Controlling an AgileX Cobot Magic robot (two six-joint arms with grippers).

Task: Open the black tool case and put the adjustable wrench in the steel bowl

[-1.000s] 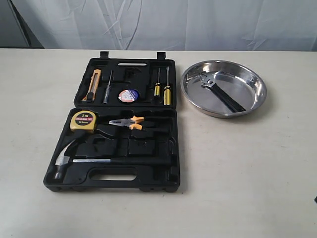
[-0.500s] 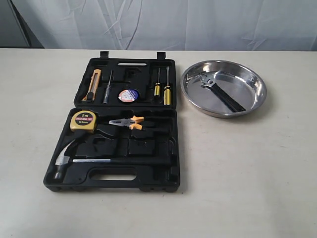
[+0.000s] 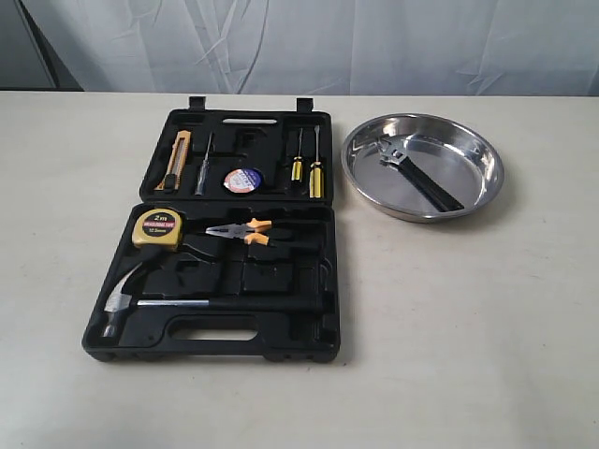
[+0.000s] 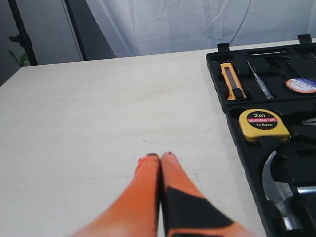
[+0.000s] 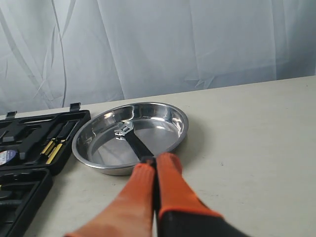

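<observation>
Black tool case [image 3: 323,281] lies open flat on the counter [image 3: 487,374], its lid half beyond the base. Steel bowl [image 3: 447,150] sits just right of the case's lid half. The adjustable wrench [image 3: 418,176] rests inside the bowl, head toward the case. Left fingers [image 4: 148,173] are pressed together, empty, over bare counter left of the case. Right fingers [image 5: 170,177] are likewise clenched on nothing, right of the case (bowl ahead of them). Judgement: both steps look done; next move calls only for keeping the arms clear.
</observation>
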